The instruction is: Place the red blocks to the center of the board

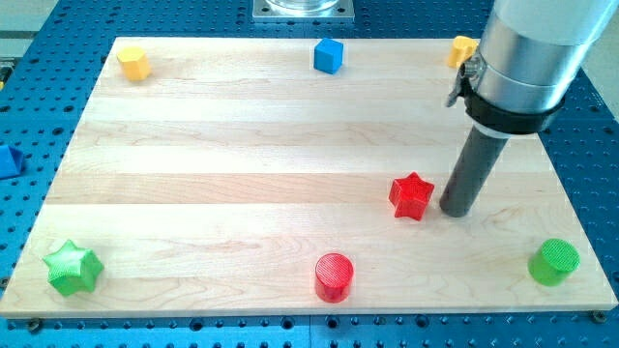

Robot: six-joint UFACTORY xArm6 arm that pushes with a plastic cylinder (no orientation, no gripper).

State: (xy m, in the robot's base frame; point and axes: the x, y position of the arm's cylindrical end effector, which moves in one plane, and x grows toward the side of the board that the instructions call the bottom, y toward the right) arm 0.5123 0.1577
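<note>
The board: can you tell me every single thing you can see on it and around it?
Red star block: one, red, right of the board's centre.
Red cylinder block: one, red, near the bottom edge, middle.
Green star block: one, green, bottom-left corner.
Green cylinder block: one, green, bottom-right corner.
Yellow blocks: two, one top-left, one top-right partly hidden by the arm.
Blue cube: one, blue, top edge, middle.
Blue object: one, off the board at the view's left, cut off.
Wooden board: one, pale wood, on a blue perforated table.
My tip: one, dark rod, just right of the red star.
</note>
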